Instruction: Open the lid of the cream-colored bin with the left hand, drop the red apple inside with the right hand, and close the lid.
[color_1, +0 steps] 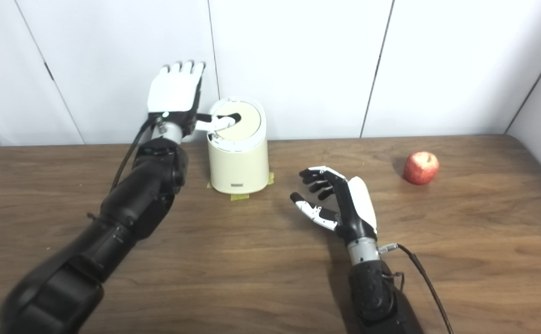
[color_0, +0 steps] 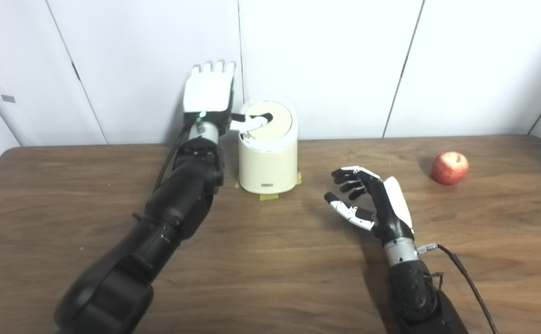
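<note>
The cream-colored bin stands at the back of the table near the wall, its round lid shut flat. My left hand is raised beside the bin's left side, fingers straight up and apart, with its thumb pressing on the lid's left part. The red apple rests on the table at the right, nothing touching it. My right hand hovers open over the middle of the table, fingers curled loosely, well left of the apple.
Yellow tape tabs mark the bin's base. White wall panels rise just behind the bin and the brown wooden table. A cable trails from my right wrist.
</note>
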### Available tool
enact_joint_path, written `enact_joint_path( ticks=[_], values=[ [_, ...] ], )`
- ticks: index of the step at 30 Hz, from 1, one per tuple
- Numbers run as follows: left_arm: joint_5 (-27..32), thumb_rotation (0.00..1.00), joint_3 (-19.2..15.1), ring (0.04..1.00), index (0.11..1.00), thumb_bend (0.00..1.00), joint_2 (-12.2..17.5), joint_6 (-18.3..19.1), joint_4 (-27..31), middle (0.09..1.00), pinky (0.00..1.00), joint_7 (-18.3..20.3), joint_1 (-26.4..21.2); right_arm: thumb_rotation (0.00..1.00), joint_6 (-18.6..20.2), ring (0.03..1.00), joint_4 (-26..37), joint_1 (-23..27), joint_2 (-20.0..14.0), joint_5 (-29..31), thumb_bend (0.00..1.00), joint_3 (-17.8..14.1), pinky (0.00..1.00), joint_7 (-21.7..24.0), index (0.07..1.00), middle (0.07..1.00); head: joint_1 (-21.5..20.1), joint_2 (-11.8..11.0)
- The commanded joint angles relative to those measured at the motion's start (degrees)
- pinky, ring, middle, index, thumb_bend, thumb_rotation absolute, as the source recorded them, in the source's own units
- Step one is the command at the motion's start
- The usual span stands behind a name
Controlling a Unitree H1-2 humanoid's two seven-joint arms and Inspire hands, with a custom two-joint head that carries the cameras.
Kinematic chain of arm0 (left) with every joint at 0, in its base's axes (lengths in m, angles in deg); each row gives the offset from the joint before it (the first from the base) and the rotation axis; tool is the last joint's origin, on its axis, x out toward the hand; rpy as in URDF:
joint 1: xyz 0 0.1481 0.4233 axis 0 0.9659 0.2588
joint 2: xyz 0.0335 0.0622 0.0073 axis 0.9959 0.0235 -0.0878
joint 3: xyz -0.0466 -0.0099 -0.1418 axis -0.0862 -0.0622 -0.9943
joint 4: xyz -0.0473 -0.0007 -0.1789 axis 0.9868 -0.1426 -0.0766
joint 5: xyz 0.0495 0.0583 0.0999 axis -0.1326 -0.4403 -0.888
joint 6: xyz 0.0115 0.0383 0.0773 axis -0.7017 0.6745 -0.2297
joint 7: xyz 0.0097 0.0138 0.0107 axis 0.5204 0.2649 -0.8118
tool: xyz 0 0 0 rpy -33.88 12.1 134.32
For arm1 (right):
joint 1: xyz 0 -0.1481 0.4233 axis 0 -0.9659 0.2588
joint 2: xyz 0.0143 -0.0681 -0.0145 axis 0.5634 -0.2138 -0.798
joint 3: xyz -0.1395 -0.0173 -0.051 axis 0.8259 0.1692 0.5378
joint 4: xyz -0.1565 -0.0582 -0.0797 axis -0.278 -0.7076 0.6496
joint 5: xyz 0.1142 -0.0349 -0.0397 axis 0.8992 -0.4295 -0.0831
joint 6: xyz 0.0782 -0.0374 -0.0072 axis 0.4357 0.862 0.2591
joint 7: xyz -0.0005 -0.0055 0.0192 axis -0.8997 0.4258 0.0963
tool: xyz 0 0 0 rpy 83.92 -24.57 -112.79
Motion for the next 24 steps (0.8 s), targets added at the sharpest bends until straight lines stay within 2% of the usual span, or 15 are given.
enact_joint_path(
  ticks=[1,4,6,8,10,12,14,17,20,21,24],
  values=[
    [5.9,1.0,-4.8,0.995,0.937,0.74,-1.1,-1.4,3.6,0.971,1.0,-2.5,-2.8,0.42,-1.2,0.593,0.5,0.5,1.4,0.3,0.31,0.4,0.49,-0.7,0.645,0.636,0.0,-0.1],
    [12.2,1.0,-10.0,0.986,0.932,0.69,-1.9,-4.5,5.5,0.967,1.0,-4.8,-3.0,0.43,-1.0,0.596,0.6,0.4,1.4,0.6,0.32,0.3,0.49,-0.5,0.646,0.637,-0.2,-0.3],
    [14.4,1.0,-11.3,0.988,0.938,0.65,-1.8,-6.5,6.2,0.965,1.0,-6.0,-3.2,0.42,-1.0,0.598,0.6,0.4,1.4,0.6,0.32,0.4,0.49,-0.4,0.647,0.638,-0.3,-0.2],
    [16.6,1.0,-12.3,0.987,0.943,0.6,-0.8,-10.2,8.3,0.967,1.0,-6.7,-2.9,0.41,-1.4,0.595,0.4,0.5,1.5,0.5,0.32,0.4,0.49,-0.8,0.645,0.636,-0.1,-0.3],
    [18.0,1.0,-12.3,0.965,0.934,0.55,0.8,-13.3,10.5,0.96,0.95,-6.3,-2.3,0.42,-1.1,0.596,0.4,0.5,1.6,0.3,0.32,0.4,0.49,-0.9,0.644,0.637,-0.2,-0.3],
    [19.1,0.97,-11.8,0.868,0.89,0.46,2.7,-16.9,13.3,0.903,0.77,-5.0,-1.1,0.44,-0.6,0.599,0.7,0.5,1.7,0.2,0.32,0.3,0.5,-0.8,0.647,0.641,-0.5,-0.5],
    [20.0,0.91,-11.3,0.81,0.855,0.45,4.8,-20.5,16.5,0.859,0.69,-4.0,1.0,0.43,-1.4,0.597,0.5,0.5,1.7,0.5,0.31,0.2,0.49,-0.9,0.647,0.64,-0.2,-0.5],
    [21.2,0.83,-11.3,0.774,0.81,0.47,7.2,-24.8,22.3,0.822,0.64,-3.3,5.9,0.39,-2.1,0.589,1.0,0.5,1.6,0.6,0.31,0.1,0.48,-1.1,0.643,0.637,0.3,-0.3],
    [20.3,0.78,-11.4,0.775,0.786,0.43,9.4,-26.9,27.9,0.802,0.66,-2.6,11.6,0.4,1.2,0.623,5.3,0.6,1.1,0.4,0.31,-0.2,0.52,1.0,0.653,0.652,0.4,-0.4],
    [20.2,0.76,-11.5,0.777,0.781,0.43,10.0,-27.5,29.7,0.797,0.67,-2.3,13.7,0.38,1.9,0.629,6.7,0.9,0.6,-0.5,0.31,-0.2,0.52,1.1,0.657,0.657,0.4,-0.4],
    [20.3,0.71,-12.0,0.802,0.786,0.43,10.6,-27.7,34.1,0.804,0.71,-1.4,19.5,0.35,3.5,0.62,11.0,1.7,-1.5,-3.2,0.35,-0.3,0.48,2.7,0.675,0.684,0.5,-0.5]
  ],
)
